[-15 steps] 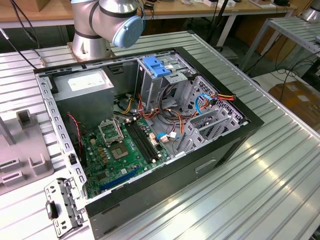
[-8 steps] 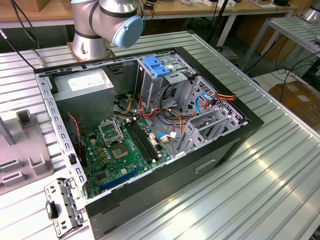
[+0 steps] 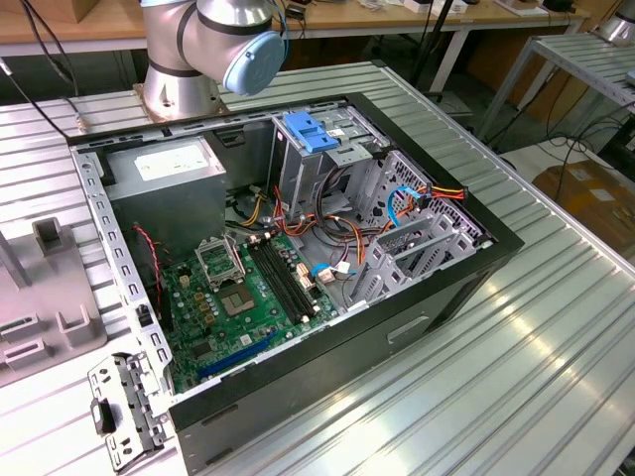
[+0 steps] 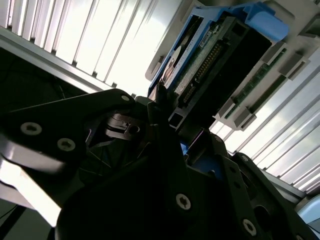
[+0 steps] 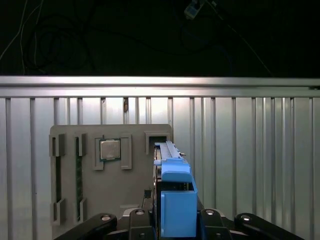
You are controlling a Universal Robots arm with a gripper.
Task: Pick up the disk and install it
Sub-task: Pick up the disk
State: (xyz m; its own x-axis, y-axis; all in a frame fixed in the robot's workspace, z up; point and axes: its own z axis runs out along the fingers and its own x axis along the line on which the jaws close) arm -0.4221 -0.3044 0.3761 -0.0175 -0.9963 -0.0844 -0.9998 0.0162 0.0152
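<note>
In the first wrist view the disk (image 5: 178,200) stands on its long edge in its blue plastic carrier, running away from me toward a slot in the grey fixture plate (image 5: 135,195). My gripper (image 5: 178,222) has a dark finger pressed against each side of the carrier, so it is shut on the disk. In the second wrist view the disk (image 4: 210,65) shows its circuit-board face and connector pins inside the blue frame, just beyond the dark gripper body. The open computer case (image 3: 466,268) lies on the ribbed table in the exterior view.
The fixture plate also carries a processor chip (image 5: 110,149) and memory sticks (image 5: 78,175) in slots. Inside the case are a green motherboard (image 3: 248,297), a grey power-supply box (image 3: 164,164), a drive cage with a blue bracket (image 3: 313,131) and loose cables. The arm's base (image 3: 184,59) stands behind the case.
</note>
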